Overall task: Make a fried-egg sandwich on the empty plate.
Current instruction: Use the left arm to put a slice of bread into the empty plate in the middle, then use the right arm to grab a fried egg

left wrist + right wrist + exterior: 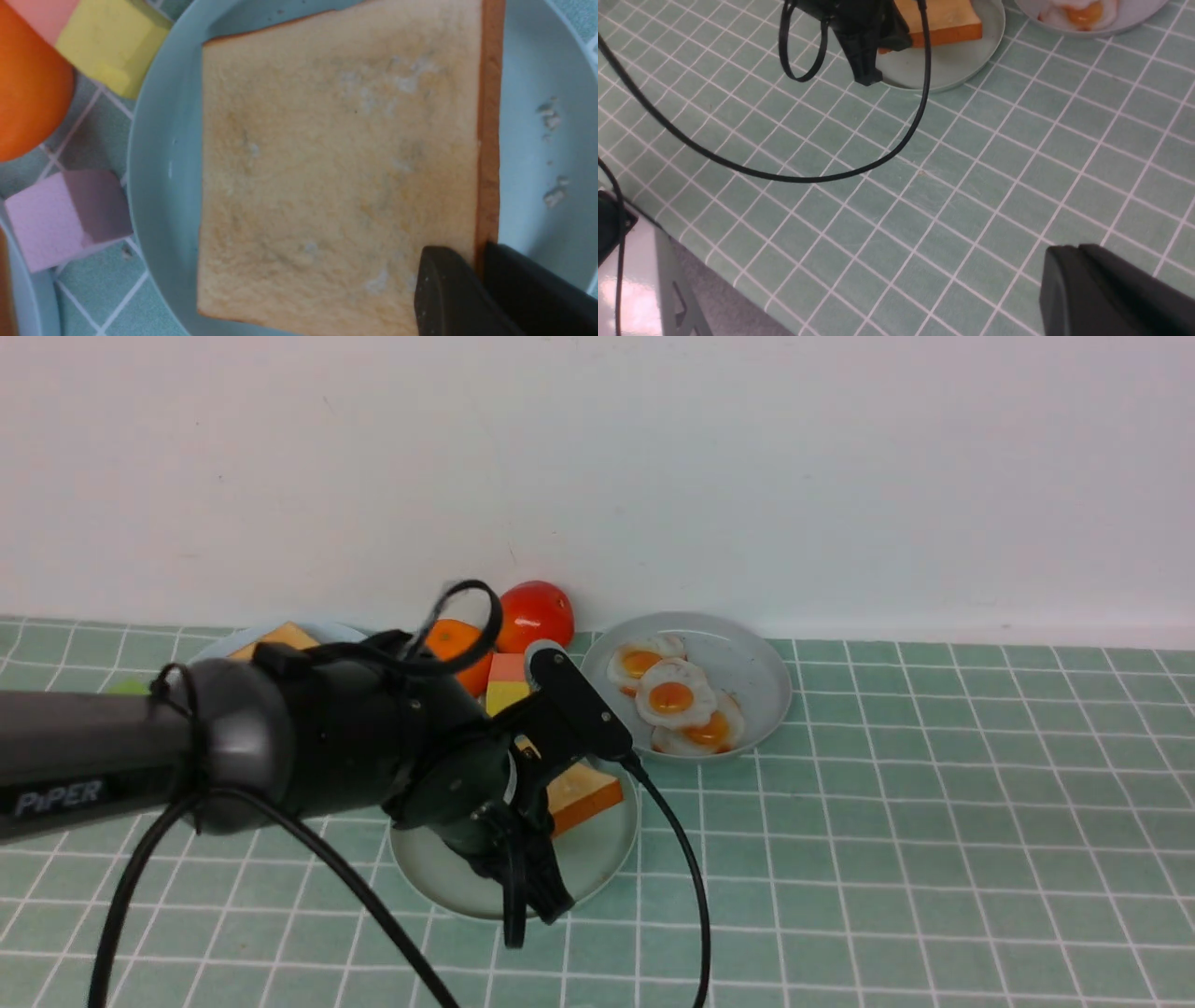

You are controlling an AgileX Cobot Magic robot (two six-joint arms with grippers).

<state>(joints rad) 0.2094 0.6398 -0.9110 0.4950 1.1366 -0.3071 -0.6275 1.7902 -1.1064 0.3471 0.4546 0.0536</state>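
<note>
Left jaws nearly together, narrow gap. In the left wrist view the two fingers point(448, 289) straddle the brown crust edge of the toast slice point(336, 163); cannot tell if they pinch it or just hang over it. Right jaws: only a dark part point(1111, 289) shows in the right wrist view, above the bare green tiled surface point(971, 186), so cannot tell their state.

Left arm point(233, 747) comes in from 9 o'clock and covers the 9–10 o'clock part of the mint-green plate point(597, 859). Its fingertips point down at the plate's 6 o'clock rim. One toast slice point(583, 789) lies on that plate, toward 1 o'clock, face up and no egg on it. Crumbs point(551, 116) lie on the plate beside the crust. The fried-egg sandwich is not yet stacked.

Three fried eggs point(674, 695) lie on the grey-blue plate point(761, 663), at 1 o'clock from the mint-green plate and just beside it. Tomato point(535, 613) at 12 o'clock, by the wall. Orange point(457, 649) at 11 o'clock. Pink-and-yellow block point(507, 683) sits between the orange and the plate. Lilac block point(60, 219) is just off the plate rim. More toast point(280, 637) at 10 o'clock on a pale blue plate point(341, 633), mostly hidden by the arm.
</note>
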